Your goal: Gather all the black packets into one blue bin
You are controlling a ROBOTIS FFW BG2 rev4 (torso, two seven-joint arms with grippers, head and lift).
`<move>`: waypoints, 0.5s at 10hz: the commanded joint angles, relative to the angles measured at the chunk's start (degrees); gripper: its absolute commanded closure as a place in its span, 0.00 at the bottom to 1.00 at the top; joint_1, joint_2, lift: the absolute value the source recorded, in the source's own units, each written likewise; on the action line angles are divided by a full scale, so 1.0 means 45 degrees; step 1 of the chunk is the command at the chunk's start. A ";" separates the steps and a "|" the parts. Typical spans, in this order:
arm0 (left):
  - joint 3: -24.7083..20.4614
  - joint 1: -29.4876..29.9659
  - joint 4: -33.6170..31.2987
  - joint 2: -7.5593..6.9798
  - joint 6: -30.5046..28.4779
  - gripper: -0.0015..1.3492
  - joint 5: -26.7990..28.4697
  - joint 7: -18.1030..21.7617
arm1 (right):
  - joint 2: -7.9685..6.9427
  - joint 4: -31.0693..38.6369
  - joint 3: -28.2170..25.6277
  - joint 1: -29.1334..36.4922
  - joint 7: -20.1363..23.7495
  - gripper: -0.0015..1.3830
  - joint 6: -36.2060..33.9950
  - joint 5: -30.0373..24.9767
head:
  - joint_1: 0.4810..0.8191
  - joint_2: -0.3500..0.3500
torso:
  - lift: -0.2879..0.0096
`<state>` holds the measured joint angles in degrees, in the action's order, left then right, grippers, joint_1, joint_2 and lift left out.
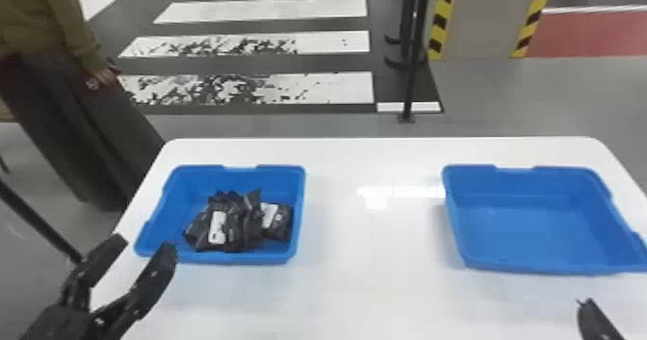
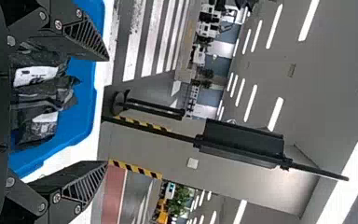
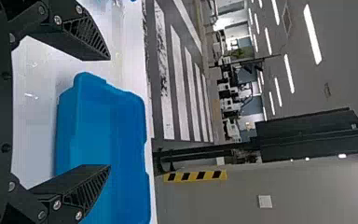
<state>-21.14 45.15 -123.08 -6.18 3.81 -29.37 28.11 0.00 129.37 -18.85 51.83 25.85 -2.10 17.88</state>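
The black packets (image 1: 236, 228) lie bunched and overlapping in the left blue bin (image 1: 212, 256), on the white tabletop (image 1: 375, 281). As a group they spread from side to side, reaching close to the bin's right wall. The packet bearing the more central white label (image 1: 217, 227) has that label's long axis running away from the robot, nearly straight ahead, while crinkled ends of the pile point toward the far side. At the right end of the pile, another packet (image 1: 280, 222) with a pale label leans against its neighbours; its own long axis cannot be told for certain

The left claw (image 1: 146, 243) is near that bin's near-left corner, its fingers pointing forward and a little to the right. They stand wide apart in the left wrist view, and the claw (image 2: 107, 111) has hold of nothing, with the packets and bin lying beyond the gap

The right claw (image 1: 597, 320) is on the robot's side of the right blue bin (image 1: 534, 267). In the right wrist view that claw (image 3: 109, 113) is also spread wide, nothing gripped between its two fingers
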 commanded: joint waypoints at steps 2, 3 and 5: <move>-0.0280 0.2092 -0.1664 0.0747 0.0684 0.20 0.0433 -0.0408 | -0.0011 -0.0858 -0.0281 0.0888 -0.0003 0.15 0.1592 0.0090 | 0.63 0.55 | 0.60; -0.0280 0.2623 -0.1883 0.0943 0.0872 0.20 0.0433 -0.0505 | -0.0011 -0.0858 -0.0306 0.1263 -0.0003 0.15 0.1842 0.0115 | 0.63 0.54 | 0.60; -0.0356 0.3404 -0.1883 0.1060 0.1059 0.20 0.0712 -0.0505 | -0.0011 -0.1077 -0.0484 0.1544 -0.0003 0.15 0.2467 -0.0164 | 0.63 0.53 | 0.60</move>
<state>-22.52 59.66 -131.53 -1.51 8.37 -26.71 25.83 0.00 124.89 -20.75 58.53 25.84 8.03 17.58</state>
